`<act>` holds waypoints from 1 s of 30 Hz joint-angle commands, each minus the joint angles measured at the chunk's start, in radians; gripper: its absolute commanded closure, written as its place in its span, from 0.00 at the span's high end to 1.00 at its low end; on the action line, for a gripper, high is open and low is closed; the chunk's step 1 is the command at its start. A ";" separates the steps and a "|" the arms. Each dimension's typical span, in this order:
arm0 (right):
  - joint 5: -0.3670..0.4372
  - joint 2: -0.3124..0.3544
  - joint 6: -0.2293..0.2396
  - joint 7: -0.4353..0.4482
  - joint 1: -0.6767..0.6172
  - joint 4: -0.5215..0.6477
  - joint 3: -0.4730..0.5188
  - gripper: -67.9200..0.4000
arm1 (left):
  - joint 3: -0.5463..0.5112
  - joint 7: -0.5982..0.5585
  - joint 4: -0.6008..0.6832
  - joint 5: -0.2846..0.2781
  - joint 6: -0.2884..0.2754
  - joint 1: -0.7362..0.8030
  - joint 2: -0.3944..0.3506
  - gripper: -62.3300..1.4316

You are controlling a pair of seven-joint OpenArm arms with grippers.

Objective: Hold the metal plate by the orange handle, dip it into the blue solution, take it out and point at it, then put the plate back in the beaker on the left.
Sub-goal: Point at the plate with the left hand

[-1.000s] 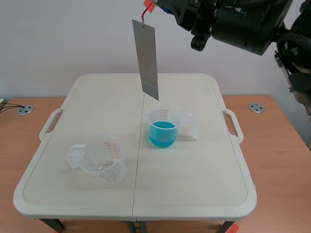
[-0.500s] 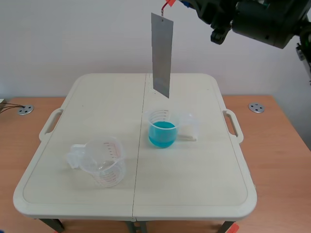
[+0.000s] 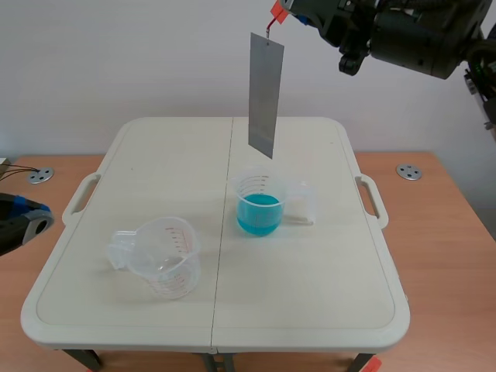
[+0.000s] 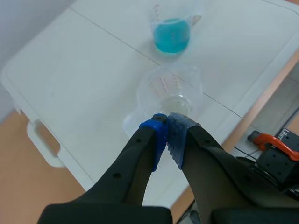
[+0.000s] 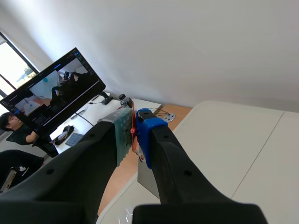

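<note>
**Plate held high over the blue solution, the pointing still ahead**

Grip on the handle is the one step plainly done. The right gripper point(image 5: 132, 129) is clamped on the orange handle point(image 3: 277, 10), with the thin handle pinched between its two pads. It is high above the far half of the table point(image 3: 325, 287). From that handle the metal plate point(image 3: 265, 93) hangs free, nearly upright and tilted a little. Its lower edge is well above the clear beaker point(image 3: 260, 186) that holds the blue solution point(image 3: 257, 211). That beaker stands near the table's middle, just right of the centre seam. The plate hangs over it or slightly beyond it toward the far edge — the scene view alone does not settle which.

The empty beaker point(image 3: 164, 257) sits left of the seam, nearer the front edge, with nothing in it. I see no blue film or drips on the plate, though those would be hard to make out from here. My judgement is that the pointing comes next, with the left gripper now rising.

The left gripper point(image 4: 166, 133) is closed on nothing, pads touching. It is low, off the table's left edge, and aimed toward the empty beaker rather than the plate. So the pointing is left to do — and after it, setting the plate into the empty beaker.
</note>
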 commanded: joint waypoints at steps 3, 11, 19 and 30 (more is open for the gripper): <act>0.012 0.005 0.000 0.016 0.050 -0.010 0.001 0.03 | 0.069 -0.016 0.004 -0.010 -0.003 -0.061 -0.018 0.05; 0.013 0.005 0.001 0.016 0.082 -0.052 0.000 0.03 | 0.230 -0.016 -0.032 -0.006 -0.003 -0.282 -0.025 0.05; 0.013 0.002 0.001 0.019 0.097 -0.085 -0.001 0.03 | 0.438 0.020 -0.112 0.010 -0.002 -0.550 0.018 0.05; 0.013 0.002 0.001 0.019 0.099 -0.086 -0.028 0.03 | 0.717 0.109 -0.298 0.140 -0.004 -0.911 0.251 0.05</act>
